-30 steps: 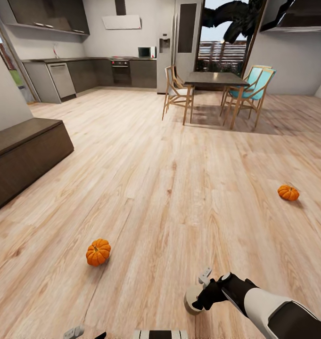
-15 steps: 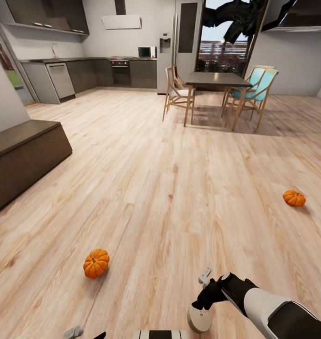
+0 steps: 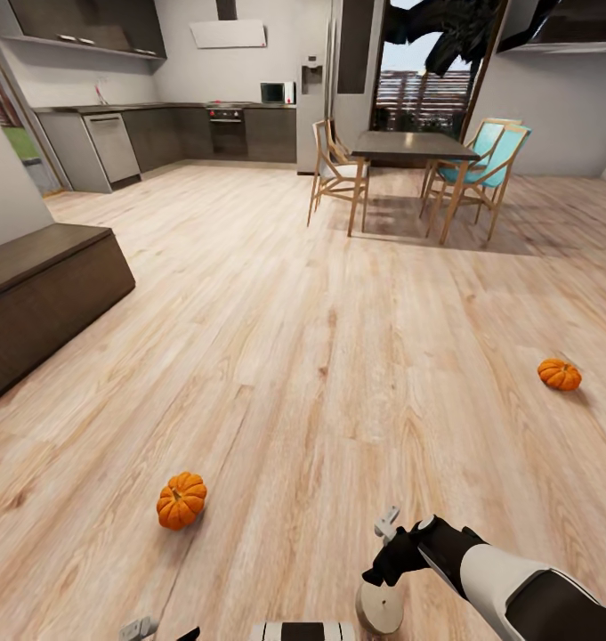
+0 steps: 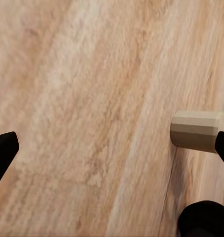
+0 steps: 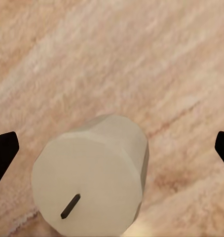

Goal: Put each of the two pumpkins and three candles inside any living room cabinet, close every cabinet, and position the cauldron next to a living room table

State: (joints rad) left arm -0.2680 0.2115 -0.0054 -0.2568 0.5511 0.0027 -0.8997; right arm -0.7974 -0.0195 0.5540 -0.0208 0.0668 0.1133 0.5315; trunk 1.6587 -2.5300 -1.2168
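Note:
Two orange pumpkins lie on the wooden floor, one near left and one farther off at the right. A cream candle with a dark wick stands on the floor just below my right gripper. In the right wrist view that candle sits between the spread fingertips of the right gripper, which is open, and nothing touches it. My left gripper is open over bare floor, with the candle off to one side. The dark brown cabinet stands at the left, its fronts shut.
A dark-topped dining table with wooden chairs stands far ahead, and a kitchen counter runs along the back wall. A pale wall rises behind the cabinet. Open wooden floor lies between the pumpkins.
The whole picture has shifted as the camera moved. The pumpkins and the candle slid down in the view, so the candle now sits under the right gripper. Both arms keep their pose.

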